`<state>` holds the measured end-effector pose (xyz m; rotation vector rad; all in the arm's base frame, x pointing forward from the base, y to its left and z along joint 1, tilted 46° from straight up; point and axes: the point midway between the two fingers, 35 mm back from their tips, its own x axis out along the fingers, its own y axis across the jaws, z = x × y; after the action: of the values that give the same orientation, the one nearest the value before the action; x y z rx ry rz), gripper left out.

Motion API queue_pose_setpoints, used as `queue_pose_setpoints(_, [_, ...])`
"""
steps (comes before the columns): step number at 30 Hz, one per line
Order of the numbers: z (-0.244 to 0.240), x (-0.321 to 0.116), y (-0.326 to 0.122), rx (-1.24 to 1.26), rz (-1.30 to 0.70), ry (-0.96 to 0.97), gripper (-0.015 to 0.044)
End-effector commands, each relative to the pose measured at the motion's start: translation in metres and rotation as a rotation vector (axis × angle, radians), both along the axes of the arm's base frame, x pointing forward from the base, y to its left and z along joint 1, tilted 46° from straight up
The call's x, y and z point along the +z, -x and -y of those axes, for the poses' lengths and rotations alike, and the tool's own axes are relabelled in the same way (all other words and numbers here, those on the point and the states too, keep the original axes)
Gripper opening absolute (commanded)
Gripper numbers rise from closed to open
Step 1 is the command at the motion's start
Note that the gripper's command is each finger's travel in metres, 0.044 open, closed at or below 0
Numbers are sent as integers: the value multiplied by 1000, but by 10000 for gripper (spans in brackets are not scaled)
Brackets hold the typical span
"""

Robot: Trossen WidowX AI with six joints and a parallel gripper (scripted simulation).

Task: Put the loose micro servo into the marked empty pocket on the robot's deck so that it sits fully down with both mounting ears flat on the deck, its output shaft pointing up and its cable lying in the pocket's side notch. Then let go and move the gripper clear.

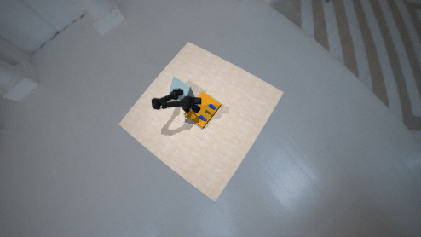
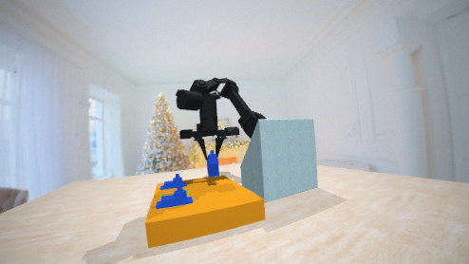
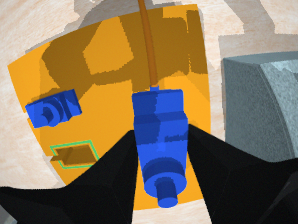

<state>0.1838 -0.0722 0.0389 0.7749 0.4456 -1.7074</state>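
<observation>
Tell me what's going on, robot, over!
Gripper shut on servo. Servo lifted just above deck, cable trailing. Green-marked pocket not yet filled. Grey block close beside the arm.
</observation>
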Motion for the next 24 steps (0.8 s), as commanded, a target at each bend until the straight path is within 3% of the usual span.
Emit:
queue_pose_setpoints(1, [1,2,-6,0,9,-5,0])
queue_pose_setpoints(12, [4,1,-28,0,10,-5,0])
queue_pose_setpoints(24, [-30,-34,-37,0,11,-7,0])
